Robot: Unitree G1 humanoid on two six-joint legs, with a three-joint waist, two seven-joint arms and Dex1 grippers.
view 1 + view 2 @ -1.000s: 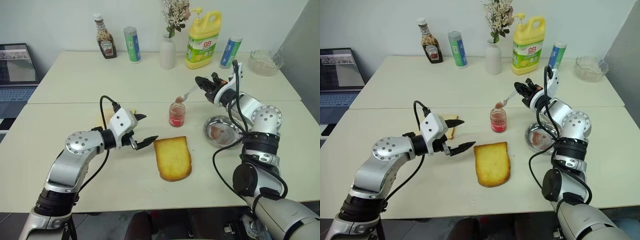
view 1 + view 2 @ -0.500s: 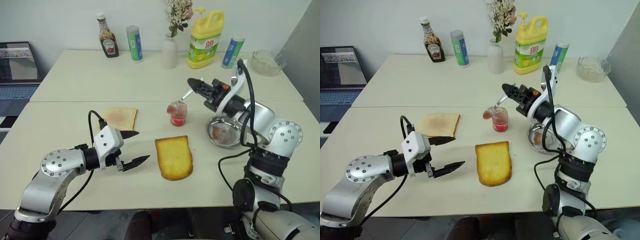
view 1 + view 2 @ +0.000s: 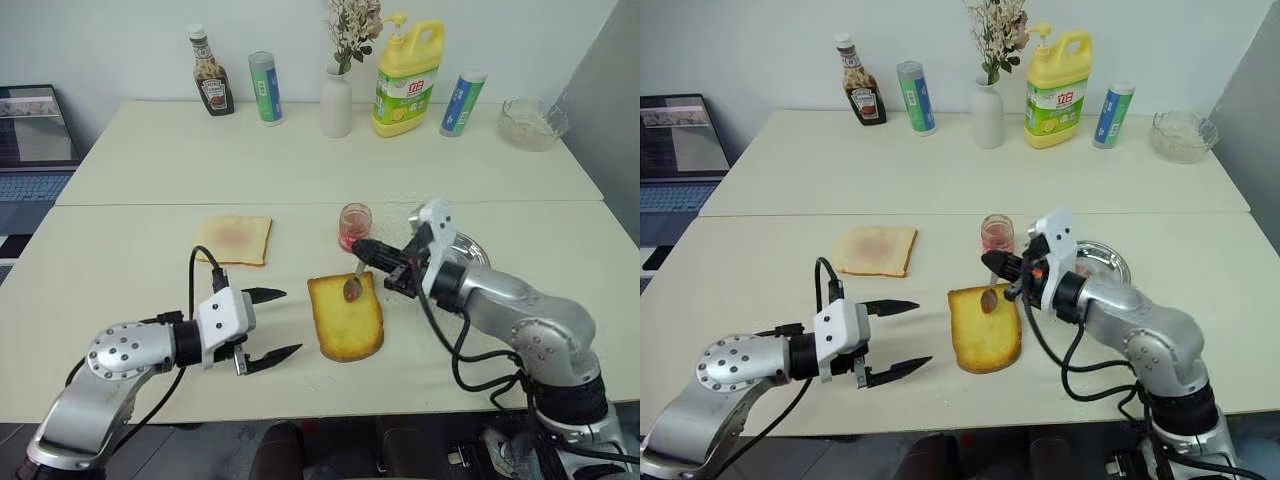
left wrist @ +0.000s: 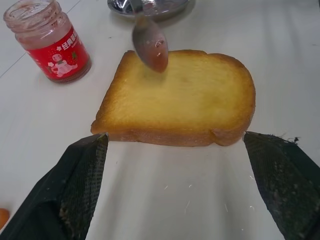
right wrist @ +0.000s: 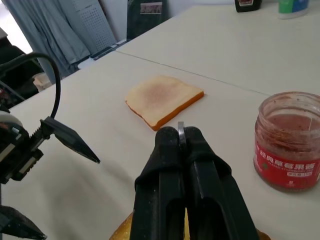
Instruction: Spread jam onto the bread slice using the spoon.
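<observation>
Two slices are lying on the worktop point(image 3: 130, 280): the thick golden bread slice point(image 3: 346, 316) near the front edge and one thinner, paler slice point(image 3: 233, 239) further back toward the robot's left. One jam point(image 3: 353, 226) jar is standing just behind the bread slice, lid off. One round steel dish point(image 3: 1110, 262) is sitting beside the jar, partly hidden by the right arm. The right gripper point(image 3: 366, 250) is pinching the one spoon point(image 3: 354, 285) with its fingers tightly together, the jam-coated bowl hanging over the bread slice's rear edge. The left gripper point(image 3: 275, 323) is hovering spread wide, holding nothing, just beside the bread slice. Along the back wall are standing one ketchup bottle point(image 3: 208, 72), two tubes, one vase, one yellow detergent bottle and one glass bowl.
</observation>
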